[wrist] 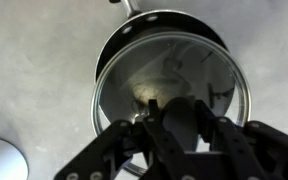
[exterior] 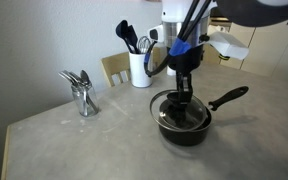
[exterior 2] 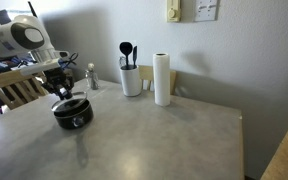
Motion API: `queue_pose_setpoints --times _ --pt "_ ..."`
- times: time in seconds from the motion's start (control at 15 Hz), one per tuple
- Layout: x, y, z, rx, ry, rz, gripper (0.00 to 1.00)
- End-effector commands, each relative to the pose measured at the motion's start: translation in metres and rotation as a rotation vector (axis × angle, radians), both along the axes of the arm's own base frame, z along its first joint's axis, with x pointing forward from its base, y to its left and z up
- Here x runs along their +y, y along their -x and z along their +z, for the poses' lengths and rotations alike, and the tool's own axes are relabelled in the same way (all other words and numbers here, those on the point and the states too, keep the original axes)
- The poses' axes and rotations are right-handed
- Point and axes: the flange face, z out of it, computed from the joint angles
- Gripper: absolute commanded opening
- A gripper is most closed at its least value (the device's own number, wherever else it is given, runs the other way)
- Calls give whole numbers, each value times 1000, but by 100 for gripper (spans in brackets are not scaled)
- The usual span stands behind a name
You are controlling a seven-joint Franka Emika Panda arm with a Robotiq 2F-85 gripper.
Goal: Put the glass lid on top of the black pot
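Gripper (wrist: 181,120) is clamped on the knob of the glass lid (wrist: 169,70), directly above the black pot (wrist: 199,20). Glass looks rigid, slick and breakable, so the knob is the safest hold.

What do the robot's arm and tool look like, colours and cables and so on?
The arm has rounded white shells with dark joints. Black cables run down to a blue piece at the wrist. The tool is black, with jointed linkage fingers.
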Motion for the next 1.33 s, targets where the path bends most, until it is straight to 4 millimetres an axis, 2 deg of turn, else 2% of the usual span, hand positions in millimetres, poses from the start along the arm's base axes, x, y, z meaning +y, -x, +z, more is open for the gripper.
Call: queue_pose_setpoints --times 0.0,0.47,0.53,0.73,0.8,0.93,1.27 --pt "-5 18 13 -50 -15 -17 14" --pt "-13 38 14 -93 -69 32 14" --pt "-7 26 5 -73 -51 3 39" --pt "-8 32 5 -76 -54 17 39" --pt "-8 32 5 -77 -53 17 14" --pt "-4 29 2 -61 -60 38 14" --pt "-14 25 3 -31 -97 64 14"
